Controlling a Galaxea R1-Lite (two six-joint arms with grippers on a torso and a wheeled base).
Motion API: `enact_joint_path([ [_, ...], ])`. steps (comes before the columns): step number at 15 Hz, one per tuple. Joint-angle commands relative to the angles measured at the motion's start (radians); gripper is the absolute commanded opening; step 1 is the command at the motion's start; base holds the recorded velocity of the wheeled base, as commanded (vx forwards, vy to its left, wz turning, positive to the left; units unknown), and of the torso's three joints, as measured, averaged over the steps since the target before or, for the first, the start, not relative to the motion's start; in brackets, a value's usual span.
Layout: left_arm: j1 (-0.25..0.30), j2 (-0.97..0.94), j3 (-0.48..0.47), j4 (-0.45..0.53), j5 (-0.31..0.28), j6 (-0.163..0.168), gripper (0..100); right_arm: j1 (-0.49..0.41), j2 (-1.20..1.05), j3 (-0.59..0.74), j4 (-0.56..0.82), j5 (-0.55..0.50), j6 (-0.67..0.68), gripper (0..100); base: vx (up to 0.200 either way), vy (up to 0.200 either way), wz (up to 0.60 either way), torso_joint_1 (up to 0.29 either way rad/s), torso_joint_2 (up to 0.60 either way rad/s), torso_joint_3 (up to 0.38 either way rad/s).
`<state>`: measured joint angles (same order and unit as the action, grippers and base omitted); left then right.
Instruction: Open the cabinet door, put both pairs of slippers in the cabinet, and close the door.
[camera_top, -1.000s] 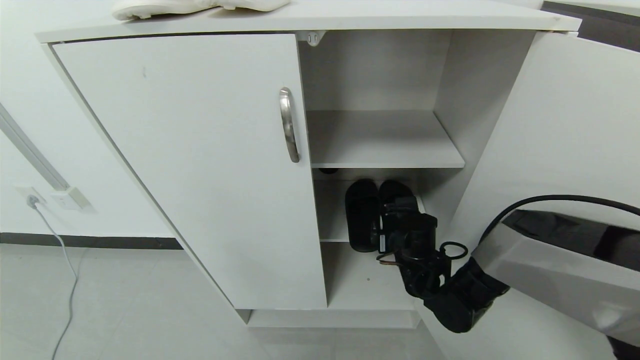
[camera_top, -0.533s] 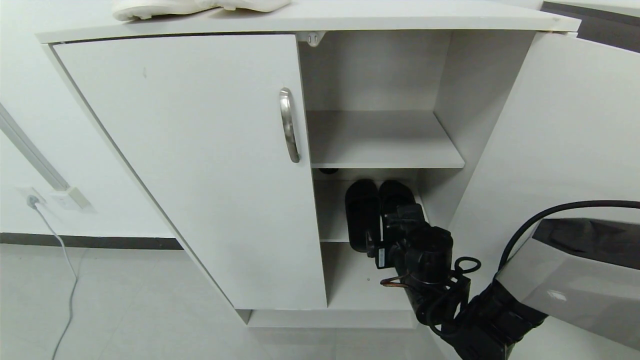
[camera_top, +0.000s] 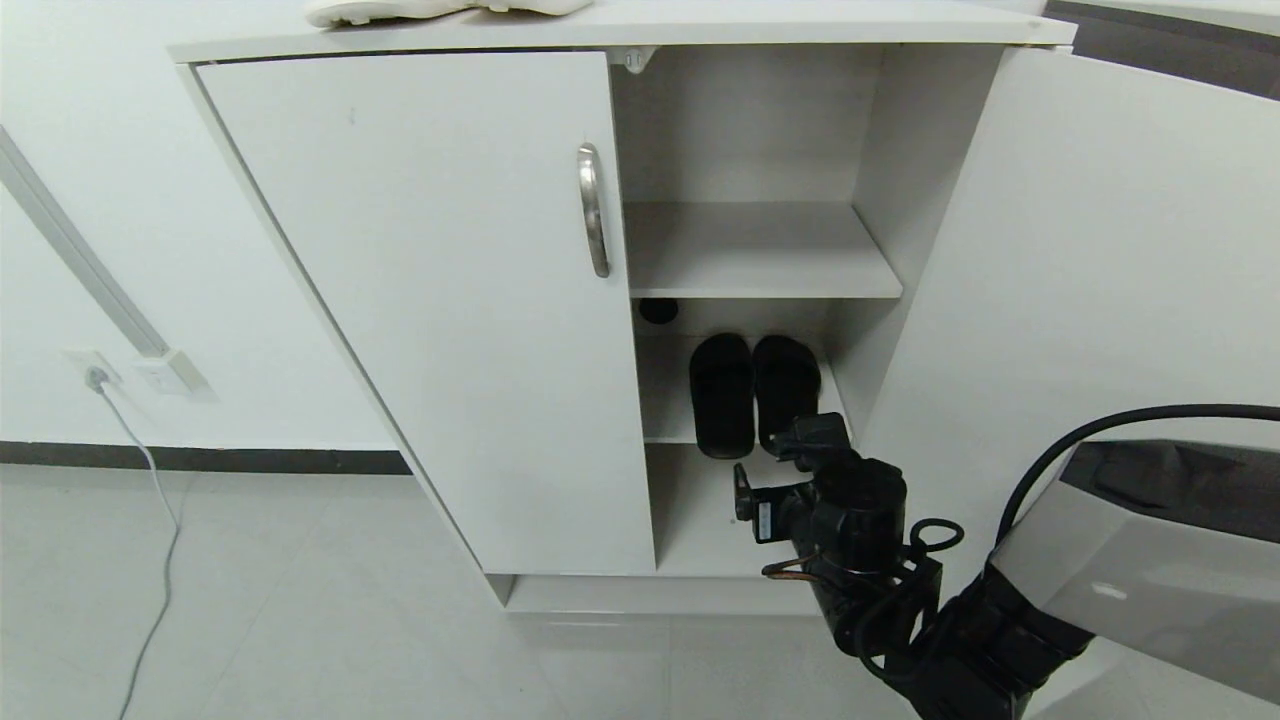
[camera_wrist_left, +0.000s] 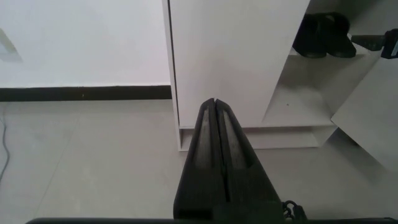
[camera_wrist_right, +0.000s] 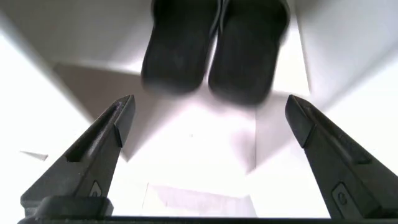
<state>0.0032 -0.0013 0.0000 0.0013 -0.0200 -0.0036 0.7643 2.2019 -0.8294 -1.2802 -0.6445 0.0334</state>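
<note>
2 black slippers (camera_top: 722, 395); white slippers (camera_top: 400, 8) on top, cropped, count unclear; 1 cabinet (camera_top: 700, 25); 2 doors (camera_top: 430, 300); 1 handle (camera_top: 594, 210); 1 cable (camera_top: 150, 560).

Straight ahead of the right gripper (camera_top: 775, 462), the black slippers (camera_top: 752, 392) fill most of the middle shelf (camera_top: 665, 400), leaving a strip free on their left. The open right door (camera_top: 1080, 250) stands close on the gripper's right; the closed left door (camera_top: 440, 300) walls its left. Above, the upper shelf (camera_top: 760, 250) offers room; beneath, the bottom compartment (camera_top: 690, 530) gapes open.
</note>
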Motion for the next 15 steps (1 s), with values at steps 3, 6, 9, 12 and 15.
enact_joint_path([
  [3, 0.0, 0.001, 0.0, 0.0, 0.0, 0.001, 0, 0.0, 0.004, 0.015, -0.01, 0.0, -0.003, 100, 0.0, 0.0, 0.0, 0.0, 0.0, 0.0],
  [6, 0.0, 0.001, 0.0, 0.0, 0.0, -0.003, 0, 0.001, -0.008, 0.015, -0.011, 0.0, -0.003, 100, 0.0, 0.0, 0.0, 0.0, 0.0, 0.0],
  [9, 0.0, 0.001, 0.0, 0.0, 0.0, -0.003, 0, 0.006, -0.018, 0.013, -0.01, 0.0, -0.004, 100, 0.0, 0.0, 0.0, 0.0, 0.0, 0.0],
  [12, 0.0, 0.001, 0.0, 0.0, -0.001, -0.003, 0, 0.004, -0.018, 0.012, -0.007, 0.0, -0.006, 100, 0.0, 0.0, 0.0, 0.0, 0.0, 0.0],
  [15, 0.0, 0.001, 0.0, 0.0, -0.001, -0.003, 0, 0.007, -0.03, 0.015, -0.002, 0.0, -0.013, 100, 0.0, 0.0, 0.0, 0.001, 0.0, 0.046],
])
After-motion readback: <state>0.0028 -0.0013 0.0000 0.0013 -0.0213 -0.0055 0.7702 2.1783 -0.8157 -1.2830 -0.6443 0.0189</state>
